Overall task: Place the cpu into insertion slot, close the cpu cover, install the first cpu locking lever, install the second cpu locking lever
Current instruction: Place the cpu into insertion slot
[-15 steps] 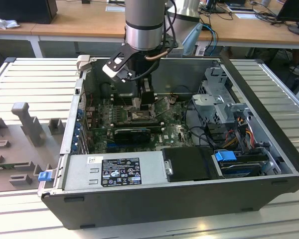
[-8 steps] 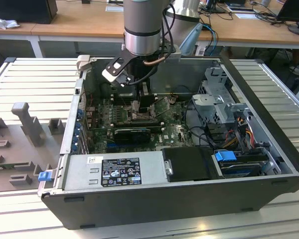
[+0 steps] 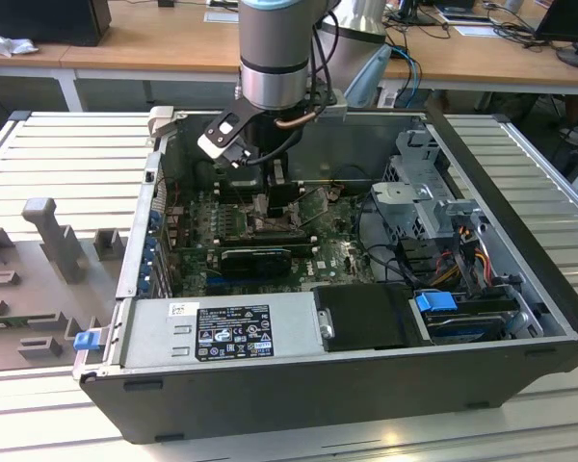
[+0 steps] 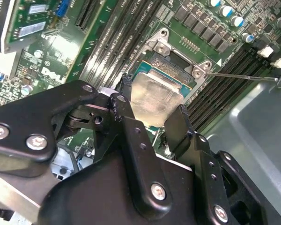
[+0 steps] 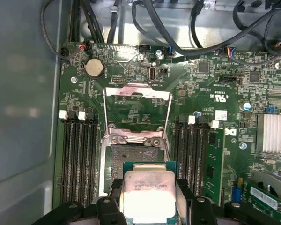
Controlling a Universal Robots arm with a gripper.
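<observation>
The grey slatted desk [image 3: 67, 154] carries an open computer case [image 3: 366, 385], and my arm [image 3: 275, 58] reaches down into it from above. On the case floor lies the green circuit board [image 5: 201, 93], with long black memory slots [image 5: 79, 159] on either side of the socket.

My gripper [image 4: 154, 101] is low over the board and clenched on the cpu [image 4: 157, 93], its two black fingers [image 4: 180, 124] pressing the chip's opposite edges.

The cpu cover [image 5: 137, 92] is swung open and laid back beyond the socket, so the board shows through its cut-out centre. The insertion slot [image 5: 131, 157] is uncovered. In the first wrist view its dark bed shows just past the chip's far edge.

The cpu [image 5: 147, 192] sits over the near part of the slot, silver top facing up. I cannot tell whether it touches the socket bed. A thin locking lever [image 4: 243, 76] sticks out from the socket's corner across the memory slots.
</observation>
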